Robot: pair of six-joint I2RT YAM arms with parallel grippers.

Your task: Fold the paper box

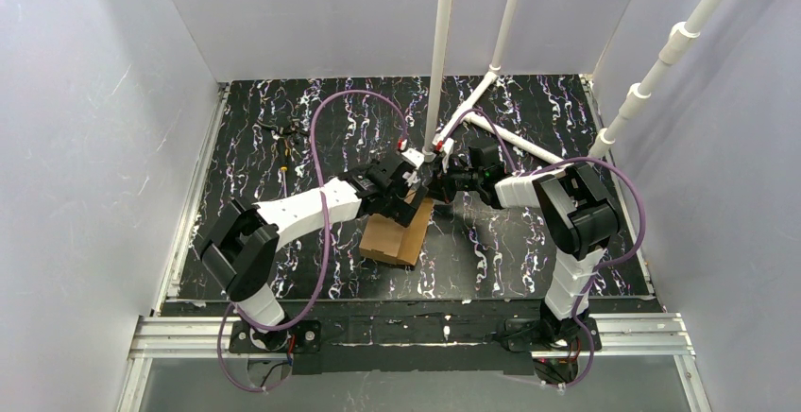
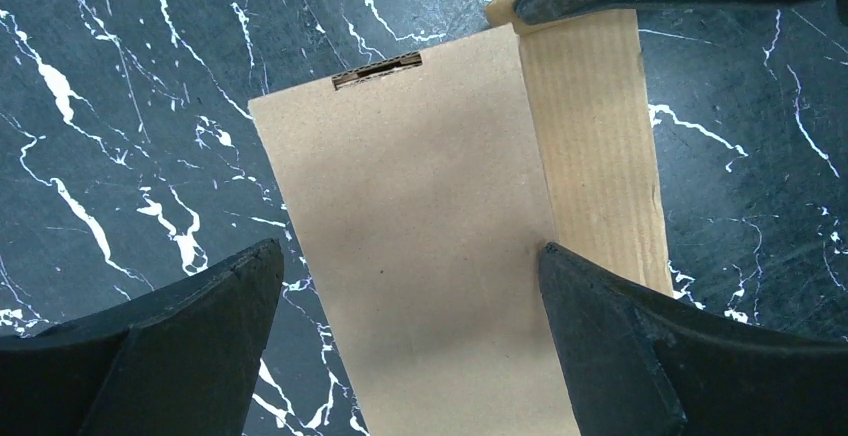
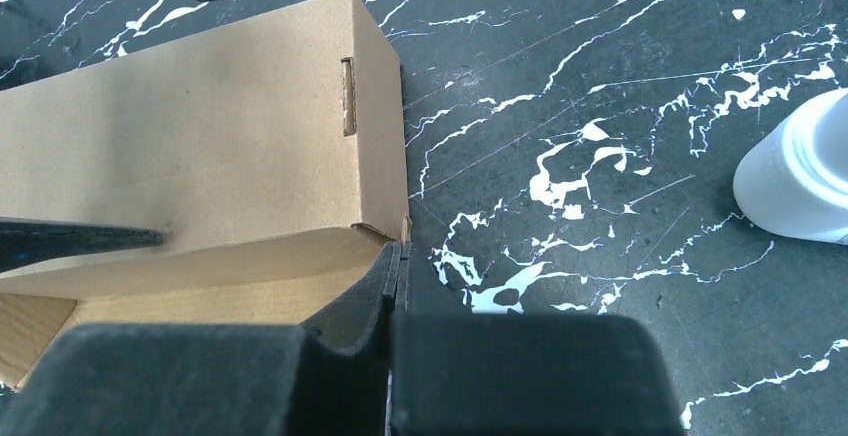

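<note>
Cardboard: the paper box (image 1: 397,234) lies near the middle of the table (image 1: 264,176), mostly folded. A broad plain panel faces up with a narrow slot (image 2: 377,69) at one edge. A side flap (image 2: 595,146) showing its ribbed inner face lies lower, beside the panel's long edge.
Fold in hand: by my reading, the side walls are being raised and set. The box is not closed, but most of the folding looks done.
Next fold: it likely calls for one claw to pin the broad panel flat while the other pushes the flap upright past its crease. Stiff card will probably spring back unless it is held there.
Left claw: the left gripper (image 2: 410,256) is released, its fingers spread wide above the broad panel, one to either side, grasping nothing.
Right claw: the right gripper (image 3: 398,256) is clenched, its tips together right at the box's corner, by the end of the lower flap. Whether a thin edge of card is nipped between them I cannot tell.
Arms: both reach inward from the near edge, forearms converging over the box with wrists pitched down. The two claws are close together at its far end.
Beyond: the foot of a white pipe (image 3: 800,166) stands on the table, just beyond the box's far end.
</note>
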